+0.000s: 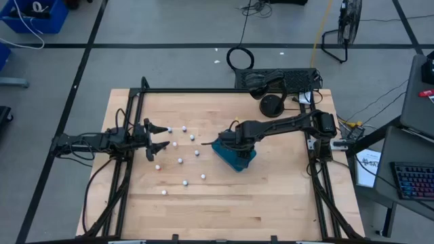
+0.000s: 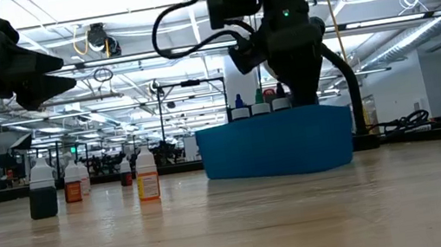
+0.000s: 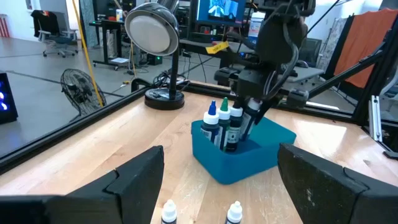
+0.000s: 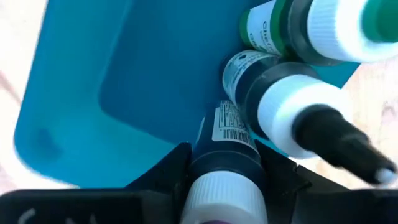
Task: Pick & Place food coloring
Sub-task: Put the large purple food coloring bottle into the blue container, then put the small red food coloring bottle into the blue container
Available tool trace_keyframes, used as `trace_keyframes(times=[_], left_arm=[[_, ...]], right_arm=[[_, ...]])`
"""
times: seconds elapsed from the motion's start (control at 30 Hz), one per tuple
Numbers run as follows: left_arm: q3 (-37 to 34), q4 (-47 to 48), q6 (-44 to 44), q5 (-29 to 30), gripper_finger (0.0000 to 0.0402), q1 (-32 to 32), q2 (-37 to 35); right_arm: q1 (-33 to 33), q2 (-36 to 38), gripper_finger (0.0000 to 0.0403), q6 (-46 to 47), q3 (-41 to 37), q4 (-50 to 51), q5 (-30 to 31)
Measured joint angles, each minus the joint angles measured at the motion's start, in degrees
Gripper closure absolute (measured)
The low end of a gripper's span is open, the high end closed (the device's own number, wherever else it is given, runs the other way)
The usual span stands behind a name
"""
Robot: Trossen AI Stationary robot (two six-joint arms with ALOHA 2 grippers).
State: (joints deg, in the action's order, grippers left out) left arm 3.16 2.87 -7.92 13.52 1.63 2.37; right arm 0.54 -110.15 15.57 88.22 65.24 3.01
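- The right gripper (image 3: 249, 115) should lower the bottle (image 4: 227, 155) straight down into the blue box (image 2: 276, 143) beside the three bottles (image 3: 222, 121) already standing there, and let go only once it rests on the bottom.
- The bottle sits between the right fingers, clamped near its white cap.
- The left gripper (image 1: 157, 137) waits with fingers apart over the loose bottles (image 1: 180, 160) on the table (image 1: 271, 203).

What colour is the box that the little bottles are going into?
Teal blue; the box shows best in the left wrist view.
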Motion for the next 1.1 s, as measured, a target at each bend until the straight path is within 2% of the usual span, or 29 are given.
trace_keyframes(times=[0.47,0.53,0.6,0.7,0.77,0.9,1.1], left_arm=[[0.0,0.0,0.0,0.0,0.0094,0.0,0.0],[0.0,0.0,0.0,0.0,0.0094,0.0,0.0],[0.0,0.0,0.0,0.0,0.0094,0.0,0.0],[0.0,0.0,0.0,0.0,0.0094,0.0,0.0],[0.0,0.0,0.0,0.0,0.0094,0.0,0.0],[0.0,0.0,0.0,0.0,0.0094,0.0,0.0],[0.0,0.0,0.0,0.0,0.0094,0.0,0.0]], right_arm=[[0.2,0.3,0.0279,2.2,-5.1,-4.4,0.2],[0.2,0.4,0.0254,3.8,-5.1,-4.3,0.3],[0.2,0.7,0.0212,5.5,-5.2,-4.1,1.3],[0.1,1.7,0.0162,8.0,-5.4,-3.7,4.5],[0.1,2.8,0.0144,8.9,-5.4,-3.4,7.0],[0.2,5.9,0.0133,9.4,-5.4,-3.4,11.4],[0.2,10.6,0.0148,10.8,-5.4,-3.5,16.3]])
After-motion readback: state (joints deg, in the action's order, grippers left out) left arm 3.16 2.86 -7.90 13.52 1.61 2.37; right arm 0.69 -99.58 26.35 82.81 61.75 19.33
